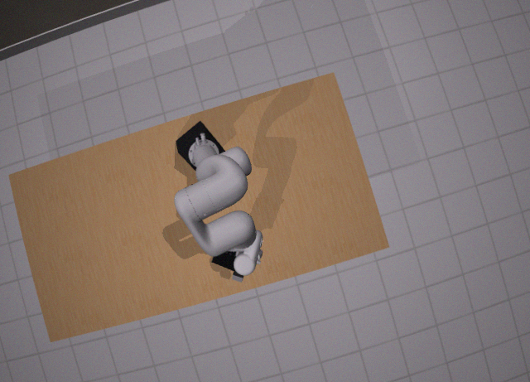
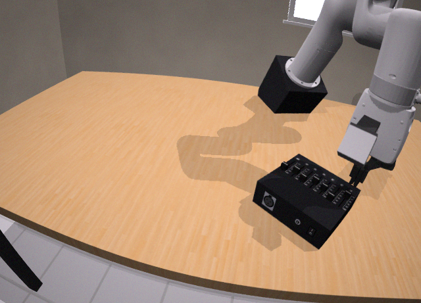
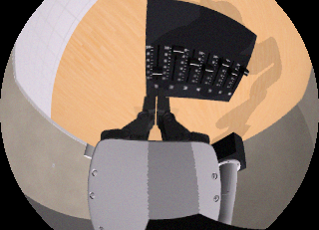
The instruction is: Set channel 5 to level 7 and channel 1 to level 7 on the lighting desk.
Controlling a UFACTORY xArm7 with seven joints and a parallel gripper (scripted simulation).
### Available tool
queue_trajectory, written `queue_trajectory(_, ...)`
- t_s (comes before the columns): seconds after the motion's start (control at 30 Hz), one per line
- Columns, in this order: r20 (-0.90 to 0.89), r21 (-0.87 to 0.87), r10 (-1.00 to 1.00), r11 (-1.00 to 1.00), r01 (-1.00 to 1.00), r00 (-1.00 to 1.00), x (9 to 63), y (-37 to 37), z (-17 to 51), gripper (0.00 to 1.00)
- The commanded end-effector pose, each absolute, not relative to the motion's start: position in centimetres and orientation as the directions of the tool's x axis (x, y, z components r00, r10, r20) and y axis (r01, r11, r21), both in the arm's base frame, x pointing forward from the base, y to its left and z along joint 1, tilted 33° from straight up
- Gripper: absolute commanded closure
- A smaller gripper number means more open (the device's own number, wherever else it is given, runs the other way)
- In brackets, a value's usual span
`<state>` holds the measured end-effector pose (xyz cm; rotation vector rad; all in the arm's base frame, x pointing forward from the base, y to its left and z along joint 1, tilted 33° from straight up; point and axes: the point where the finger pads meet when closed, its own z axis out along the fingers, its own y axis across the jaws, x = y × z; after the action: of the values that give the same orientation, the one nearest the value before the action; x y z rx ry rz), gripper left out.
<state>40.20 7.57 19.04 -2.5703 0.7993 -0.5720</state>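
The black lighting desk (image 2: 306, 198) stands on its feet on the wooden table, with a row of several faders (image 2: 319, 183) along its top. It also shows in the wrist view (image 3: 195, 54), with the faders (image 3: 193, 74) across its near part. My gripper (image 2: 356, 181) is shut with nothing between the fingers. Its fingertips (image 3: 158, 94) hang at the desk's edge, close by the end fader nearest them; I cannot tell whether they touch it. In the overhead view the arm (image 1: 218, 206) hides most of the desk (image 1: 224, 262).
The arm's black base block (image 2: 292, 85) stands on the table behind the desk. The table's front edge lies close to the gripper.
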Motion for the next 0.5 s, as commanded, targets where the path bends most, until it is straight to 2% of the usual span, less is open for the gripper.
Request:
queue_trajectory(0.0, 0.265, -0.473, -0.602, -0.762, -0.442, 0.753, 40.38, 7.61, 19.00, 1.00)
queue_trajectory(0.47, 0.265, -0.473, -0.602, -0.762, -0.442, 0.753, 40.50, 7.66, 18.79, 1.00)
